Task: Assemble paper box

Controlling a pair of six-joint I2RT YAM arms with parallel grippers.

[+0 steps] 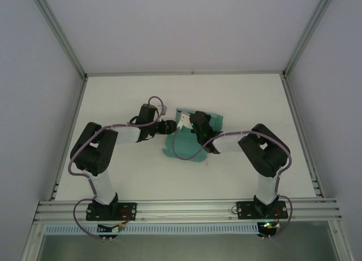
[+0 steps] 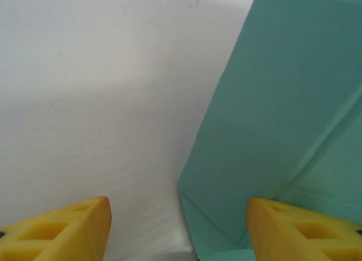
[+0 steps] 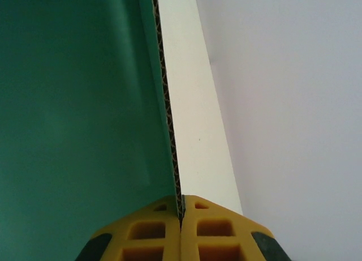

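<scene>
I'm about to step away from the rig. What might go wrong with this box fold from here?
The right gripper pinches just the thin edge of a panel of the paper box; a pull might slip off or crease it. The left gripper is open with a panel close by one finger, so closing may miss or crush it.

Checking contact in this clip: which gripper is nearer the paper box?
Right. The right gripper is shut on the paper box; the left gripper is open, straddling its edge.
</scene>
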